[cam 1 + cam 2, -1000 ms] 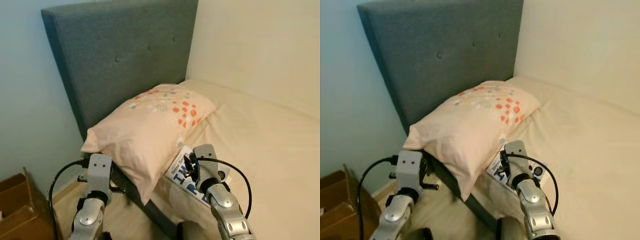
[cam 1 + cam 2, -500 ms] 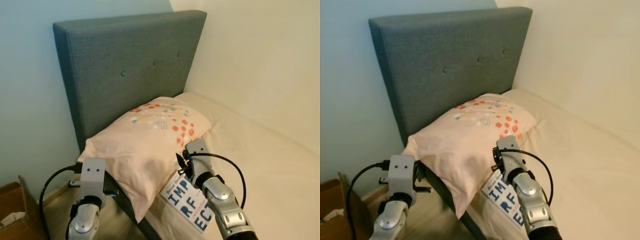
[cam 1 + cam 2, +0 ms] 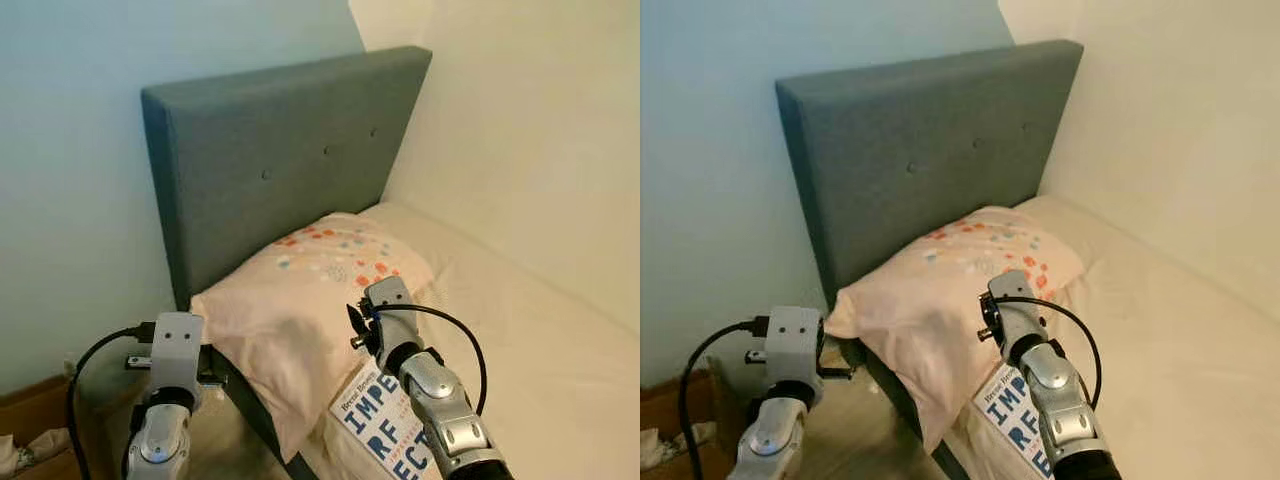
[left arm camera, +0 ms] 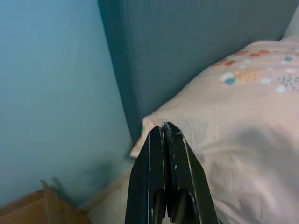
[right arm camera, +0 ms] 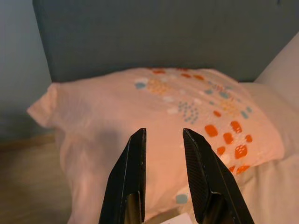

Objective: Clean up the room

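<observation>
Here, a brown cardboard box sits low on the floor at far left. The left tool, fingers pressed together, hangs beside the bed's edge, just off the pillow's corner. The peach pillow with coloured dots leans against the grey headboard. The right tool, fingers spread, hovers over the pillow. A blue-lettered book lies on the bed beneath that arm.

Closed left gripper before pillow corner
</observation>
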Robot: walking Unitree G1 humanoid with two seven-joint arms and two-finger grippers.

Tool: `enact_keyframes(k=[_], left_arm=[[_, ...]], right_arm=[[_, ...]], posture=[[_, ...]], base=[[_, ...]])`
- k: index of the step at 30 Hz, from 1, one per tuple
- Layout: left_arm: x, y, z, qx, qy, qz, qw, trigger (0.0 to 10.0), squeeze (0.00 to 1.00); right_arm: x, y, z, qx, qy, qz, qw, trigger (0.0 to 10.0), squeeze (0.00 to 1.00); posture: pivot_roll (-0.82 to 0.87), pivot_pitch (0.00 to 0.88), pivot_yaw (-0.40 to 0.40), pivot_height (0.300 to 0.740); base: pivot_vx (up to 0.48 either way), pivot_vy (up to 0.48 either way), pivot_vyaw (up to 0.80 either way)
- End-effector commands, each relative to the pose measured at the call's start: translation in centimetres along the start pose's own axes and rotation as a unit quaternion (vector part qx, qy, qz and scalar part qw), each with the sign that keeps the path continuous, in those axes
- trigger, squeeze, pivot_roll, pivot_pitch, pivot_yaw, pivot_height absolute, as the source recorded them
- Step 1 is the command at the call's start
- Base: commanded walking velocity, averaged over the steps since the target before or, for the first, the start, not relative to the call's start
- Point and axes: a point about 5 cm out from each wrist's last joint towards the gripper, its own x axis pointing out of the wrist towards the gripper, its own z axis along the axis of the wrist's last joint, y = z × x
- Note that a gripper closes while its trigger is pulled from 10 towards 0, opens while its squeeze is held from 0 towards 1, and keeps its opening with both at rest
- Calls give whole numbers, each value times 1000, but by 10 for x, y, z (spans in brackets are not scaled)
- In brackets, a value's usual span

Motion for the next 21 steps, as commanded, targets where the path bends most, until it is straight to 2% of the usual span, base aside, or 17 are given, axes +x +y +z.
enact_keyframes(k=[1,7,15,21], left_arm=[[0,-4,-3,5,11,-11,1000,10000,0],[1,-11,-3,11,11,-31,999,10000,0],[1,-12,-3,21,10,-45,999,10000,0],[1,-11,-4,20,13,-50,998,10000,0]], right_arm=[[-4,-2,-12,20,20,-13,1000,10000,0],[-7,-2,-21,25,43,-29,998,10000,0],[-8,-1,-22,35,42,-34,998,10000,0],[-11,0,-25,41,44,-39,997,10000,0]], posture=[[-6,43,-150,717],[0,52,-140,717],[-10,59,-113,717],[-12,63,-108,717]], base=[[0,0,0],[0,0,0],[0,0,0],[0,0,-671]])
